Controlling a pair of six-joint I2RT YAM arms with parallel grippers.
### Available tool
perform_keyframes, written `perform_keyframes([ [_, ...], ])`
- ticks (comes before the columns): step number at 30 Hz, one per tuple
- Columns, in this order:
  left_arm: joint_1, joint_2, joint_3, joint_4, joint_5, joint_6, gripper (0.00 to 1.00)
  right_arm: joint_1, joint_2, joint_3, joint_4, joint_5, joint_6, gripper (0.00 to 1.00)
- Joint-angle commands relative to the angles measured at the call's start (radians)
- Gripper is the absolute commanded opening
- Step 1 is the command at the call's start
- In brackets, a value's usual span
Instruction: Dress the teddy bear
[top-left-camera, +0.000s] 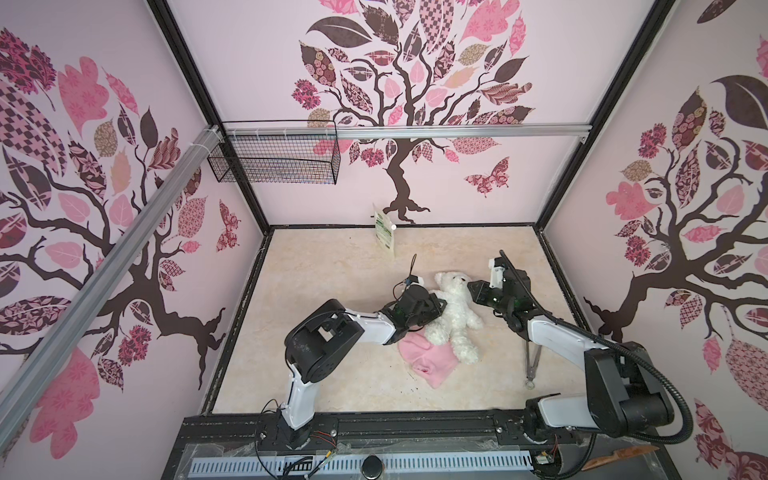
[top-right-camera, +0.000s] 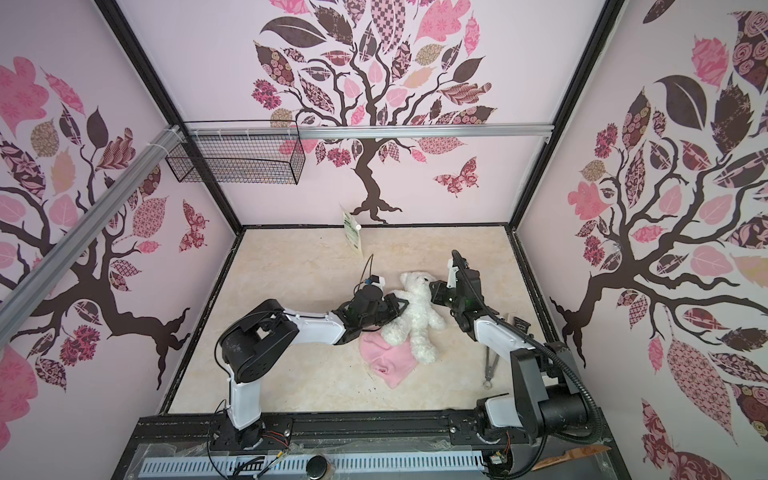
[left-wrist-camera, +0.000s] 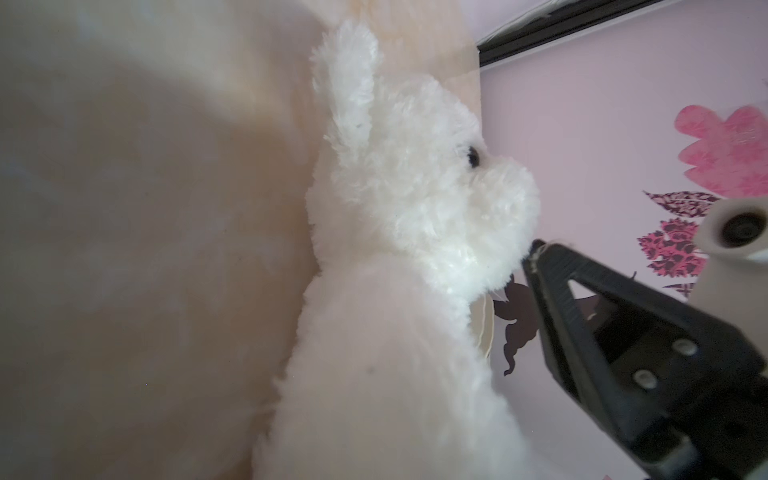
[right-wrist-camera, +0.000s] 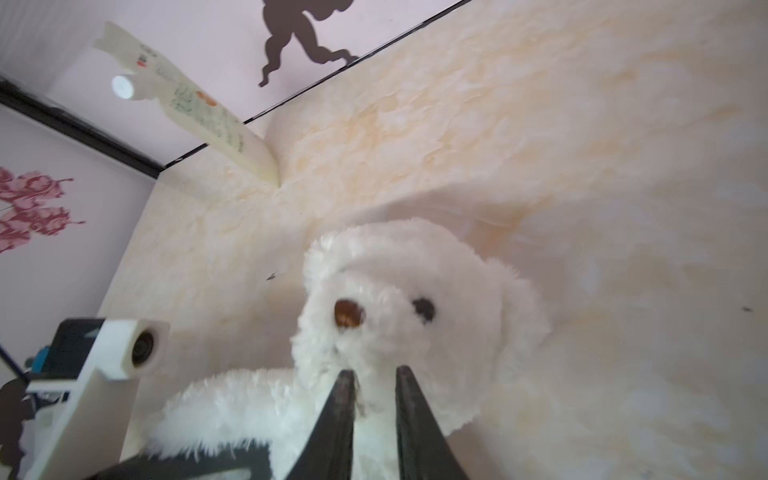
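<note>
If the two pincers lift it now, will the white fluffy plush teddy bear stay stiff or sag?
The white fluffy plush teddy bear will probably sag: its limbs sprawl loosely on the table. It looks light, being soft plush. The fur may slip, since the right pincer seems to pinch mostly pile.

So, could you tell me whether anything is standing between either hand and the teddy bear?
Nothing visible does: the left hand and the right hand are both already pinching the teddy bear itself.

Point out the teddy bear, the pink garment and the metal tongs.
teddy bear (top-left-camera: 453, 309), a top view, on its belly.
pink garment (top-left-camera: 428, 363), a top view, on the middle of the cloth.
metal tongs (top-left-camera: 532, 361), a top view, on the legs near the loop end.
</note>
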Motion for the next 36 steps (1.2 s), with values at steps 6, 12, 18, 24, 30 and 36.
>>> perform_keyframes([
  [6, -0.036, 0.039, 0.072, 0.015, -0.034, 0.014, 0.23, 0.001, 0.177, 0.152, -0.037, -0.007, -0.047, 0.28],
  [12, -0.036, -0.012, 0.067, -0.033, 0.001, 0.114, 0.45, 0.001, 0.266, 0.256, -0.087, -0.066, -0.079, 0.36],
  [18, 0.004, -0.163, -0.051, -0.123, -0.056, 0.256, 0.65, 0.003, 0.176, 0.306, -0.216, 0.024, -0.145, 0.46],
  [24, 0.037, -0.385, -0.195, -0.333, -0.102, 0.447, 0.77, 0.029, -0.074, 0.175, -0.252, 0.080, -0.146, 0.59],
  [30, 0.056, -0.487, -0.288, -0.524, -0.029, 0.549, 0.77, 0.125, -0.258, 0.034, -0.250, 0.087, -0.120, 0.63],
  [36, 0.045, -0.449, -0.288, -0.575, -0.008, 0.600, 0.66, 0.189, -0.276, -0.008, -0.244, 0.009, -0.082, 0.64],
])
